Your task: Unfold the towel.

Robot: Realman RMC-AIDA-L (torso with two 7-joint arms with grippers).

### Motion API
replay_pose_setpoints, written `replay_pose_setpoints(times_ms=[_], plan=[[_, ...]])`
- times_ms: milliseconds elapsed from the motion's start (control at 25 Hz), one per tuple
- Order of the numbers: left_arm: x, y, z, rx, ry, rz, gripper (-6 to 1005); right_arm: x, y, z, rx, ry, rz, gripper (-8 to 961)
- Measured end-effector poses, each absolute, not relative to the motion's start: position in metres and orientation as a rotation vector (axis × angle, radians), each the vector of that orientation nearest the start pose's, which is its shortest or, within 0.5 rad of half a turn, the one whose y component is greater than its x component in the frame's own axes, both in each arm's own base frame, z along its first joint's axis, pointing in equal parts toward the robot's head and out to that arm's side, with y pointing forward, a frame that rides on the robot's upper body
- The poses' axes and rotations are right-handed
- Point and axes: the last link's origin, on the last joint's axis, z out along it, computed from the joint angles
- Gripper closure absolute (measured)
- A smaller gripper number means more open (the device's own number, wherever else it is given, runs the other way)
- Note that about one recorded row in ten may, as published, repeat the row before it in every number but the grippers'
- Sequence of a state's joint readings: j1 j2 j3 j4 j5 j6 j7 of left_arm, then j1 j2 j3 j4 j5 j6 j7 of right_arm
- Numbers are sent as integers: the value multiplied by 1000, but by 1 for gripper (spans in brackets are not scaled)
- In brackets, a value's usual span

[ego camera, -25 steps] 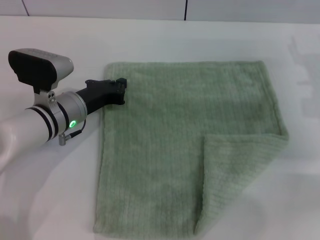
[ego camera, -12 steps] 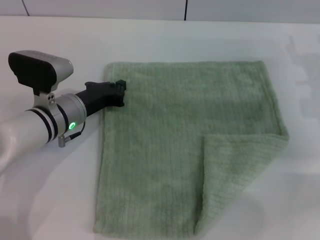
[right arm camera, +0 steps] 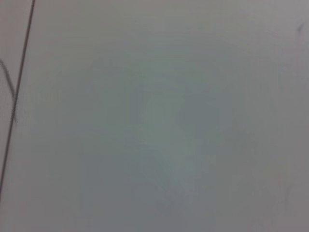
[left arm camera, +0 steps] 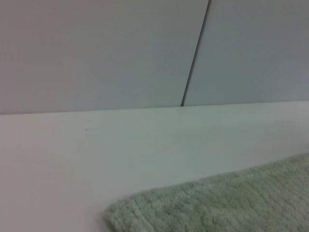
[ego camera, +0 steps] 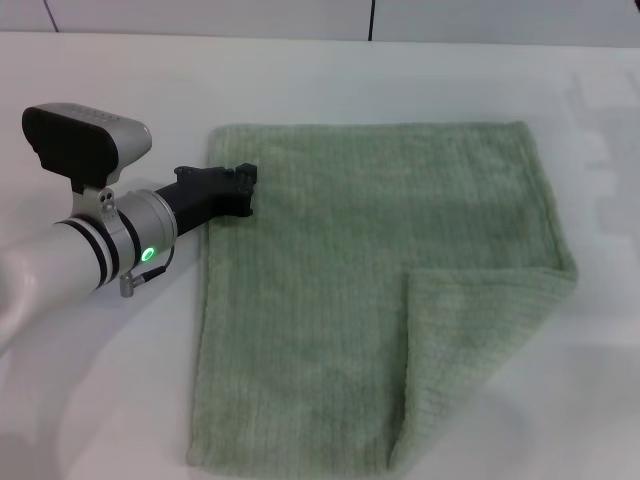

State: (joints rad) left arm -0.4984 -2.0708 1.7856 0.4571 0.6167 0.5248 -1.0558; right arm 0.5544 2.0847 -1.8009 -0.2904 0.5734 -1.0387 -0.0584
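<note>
The towel (ego camera: 350,280), pale sage-green ribbed terry, lies spread on the white table (ego camera: 120,400). Its near right corner is folded over toward the middle, forming a flap (ego camera: 470,350). My left gripper (ego camera: 244,190) is low at the towel's left edge, near the far left corner, its black fingers over the cloth's edge. The towel's far corner (left arm camera: 203,208) shows in the left wrist view. My right gripper is out of view; its wrist view shows only a blank pale surface.
A white wall with a dark vertical seam (ego camera: 372,20) runs along the table's far edge. Bare table surrounds the towel on the left, far and right sides.
My left arm has shifted slightly to the right and nearer, with the gripper now a little farther over the towel's left edge. The towel has not moved.
</note>
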Motion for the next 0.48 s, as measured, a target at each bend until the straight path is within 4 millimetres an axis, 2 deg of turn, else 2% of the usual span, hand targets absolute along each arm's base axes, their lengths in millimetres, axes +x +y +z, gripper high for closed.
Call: replay_pose_setpoints(times_ms=[200,480], plan=[[-284,368,-86,-2172,-917,-467,1000,258,407,6,-1529,409,712,183],[-285,367,-85,-2165,-921,-472,1000,215,418,-9,-1667,448,738,183]])
